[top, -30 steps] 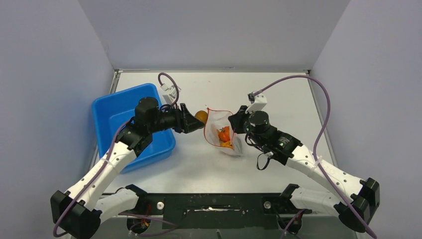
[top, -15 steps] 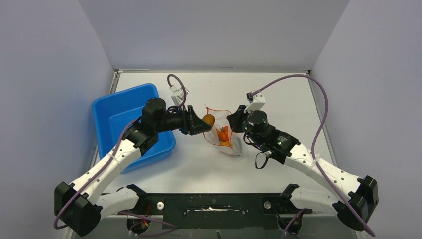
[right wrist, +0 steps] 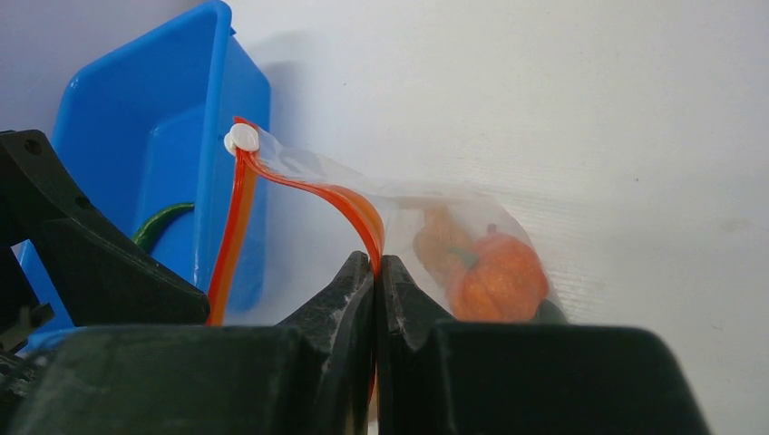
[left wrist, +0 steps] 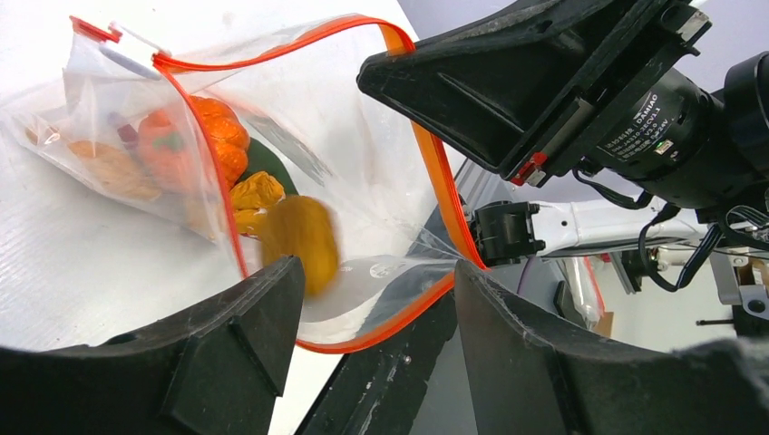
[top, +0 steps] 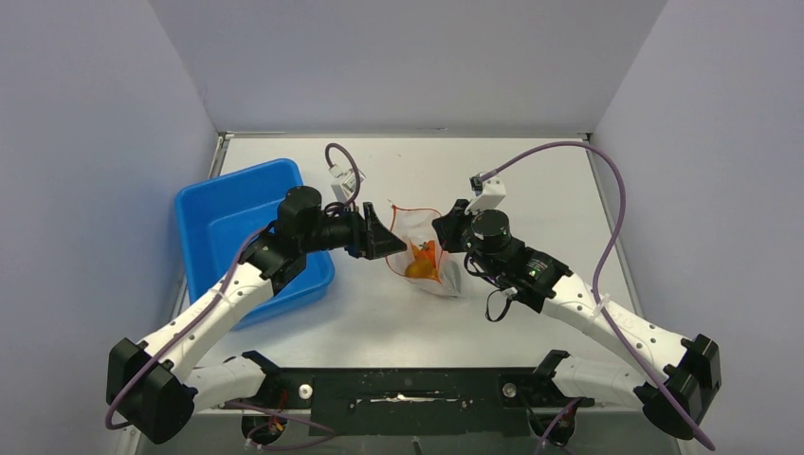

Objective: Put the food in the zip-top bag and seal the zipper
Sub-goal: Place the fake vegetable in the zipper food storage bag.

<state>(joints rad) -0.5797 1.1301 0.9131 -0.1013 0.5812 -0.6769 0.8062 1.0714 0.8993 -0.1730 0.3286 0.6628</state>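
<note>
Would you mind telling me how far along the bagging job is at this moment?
Done: the orange fruit, a dark green piece and yellow-brown lumps lie inside the zip-top bag. In hand: the right gripper pinches the zipper, holding the mouth open; a blurred lump is just inside it, before the open left gripper. Left: sealing the zipper; something green shows in the blue tray.

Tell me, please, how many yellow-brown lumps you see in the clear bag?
3: a blurred lump just inside the bag, a smaller lump behind it beside the orange fruit, a paler lump deeper in. More may be hidden.
</note>
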